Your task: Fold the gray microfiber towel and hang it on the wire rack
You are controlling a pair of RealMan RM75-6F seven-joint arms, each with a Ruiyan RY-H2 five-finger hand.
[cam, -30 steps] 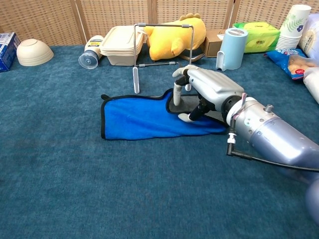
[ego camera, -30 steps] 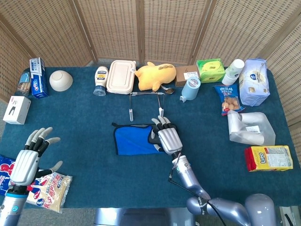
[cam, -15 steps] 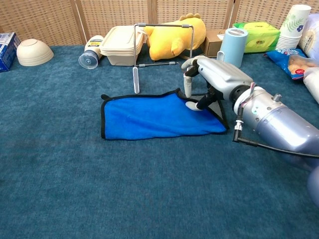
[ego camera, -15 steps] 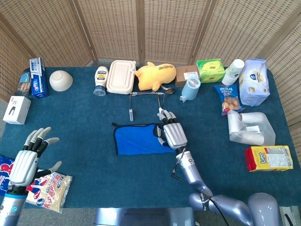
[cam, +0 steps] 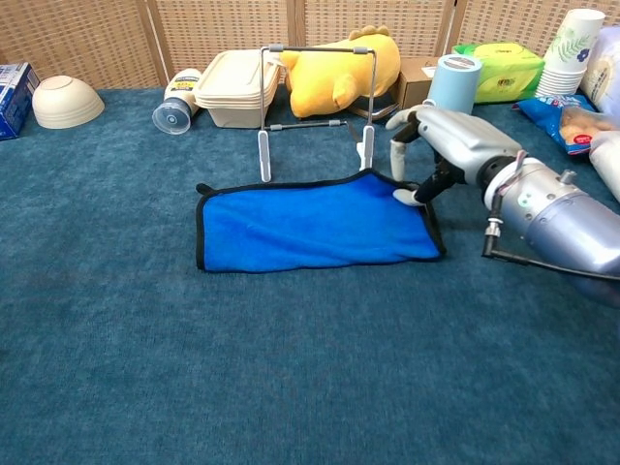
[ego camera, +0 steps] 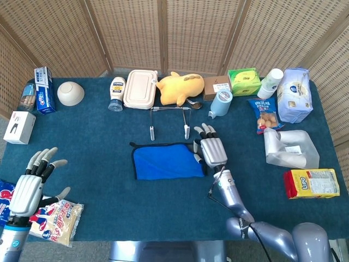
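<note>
**Blue cloth lay flat in front of the rack, right hand at its edge**

Head view: the towel [ego camera: 165, 161] showed blue with a dark border, spread flat just in front of the wire rack [ego camera: 169, 118]. The right hand [ego camera: 210, 150] sat at the towel's right edge, in front of and to the right of the rack, fingers extended and slightly apart. The left hand [ego camera: 30, 184] hung far to the left of the rack, fingers spread and empty.

Chest view: the towel [cam: 308, 226] looked like one smooth rectangle, its far edge nearly touching the rack's feet [cam: 263, 155]. The right hand [cam: 448, 150] hovered at the corner nearest the rack's right foot, thumb tip close to or touching the cloth; which, I could not tell. To fold well, it would likely need only that corner laid down at the right edge, keeping the cloth clear of the wire rack [cam: 316, 89] so nothing snagged.
</note>
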